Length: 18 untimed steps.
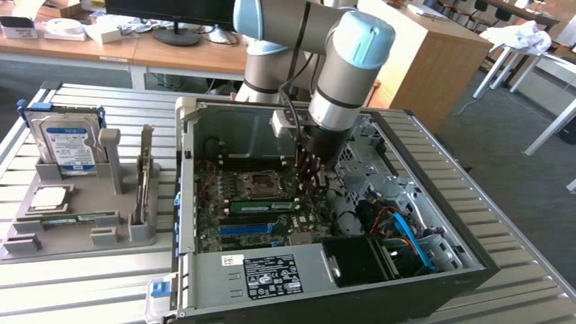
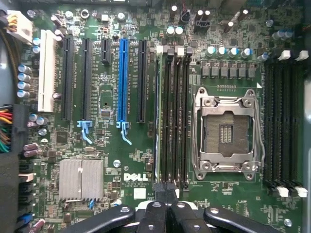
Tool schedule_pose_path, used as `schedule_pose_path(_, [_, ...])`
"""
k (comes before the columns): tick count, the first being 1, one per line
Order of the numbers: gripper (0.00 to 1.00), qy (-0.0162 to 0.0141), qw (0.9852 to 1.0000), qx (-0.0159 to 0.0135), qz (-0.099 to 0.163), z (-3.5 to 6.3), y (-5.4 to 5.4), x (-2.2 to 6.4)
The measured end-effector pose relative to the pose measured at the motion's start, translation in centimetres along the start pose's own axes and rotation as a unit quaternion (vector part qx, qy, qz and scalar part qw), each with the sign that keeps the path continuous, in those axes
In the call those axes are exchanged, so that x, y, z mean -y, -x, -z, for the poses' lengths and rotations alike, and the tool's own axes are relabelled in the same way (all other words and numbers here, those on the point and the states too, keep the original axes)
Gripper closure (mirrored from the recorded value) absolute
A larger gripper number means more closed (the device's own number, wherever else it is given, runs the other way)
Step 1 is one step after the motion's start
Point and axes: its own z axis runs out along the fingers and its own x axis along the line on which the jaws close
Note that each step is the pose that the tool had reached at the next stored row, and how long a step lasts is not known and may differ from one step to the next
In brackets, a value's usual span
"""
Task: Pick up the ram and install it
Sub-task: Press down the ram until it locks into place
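**Q:** Where is the ram?

**A:** The ram [image 1: 261,206] stands on edge in a slot on the board [image 2: 107,104], inside the open case [image 1: 432,202]. It sits in the slot of its bank farthest from the empty socket [image 2: 227,133].

**Q:** State of the gripper?

**A:** The gripper [image 2: 166,190] hangs over one end of that slot bank. Its jaws are closed together with nothing between them.

**Q:** Progress?

**A:** The pick-up is done and the ram is released in the slot. Judged from its position, installation is at or near completion. I cannot tell whether it is fully seated or whether the end latches have locked.
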Motion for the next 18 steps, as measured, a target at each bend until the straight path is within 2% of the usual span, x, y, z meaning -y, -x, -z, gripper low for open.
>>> schedule_pose_path(3, [0.90, 0.0000, 1.0000, 0.0000, 0.000, 0.57, 0.0, -0.02])
schedule_pose_path(10, [0.90, 0.0000, 1.0000, 0.0000, 0.000, 0.63, 0.0, -0.11])
schedule_pose_path(18, [0.90, -0.0003, 1.0000, 0.0000, 0.000, 0.54, 0.0, -1.83])
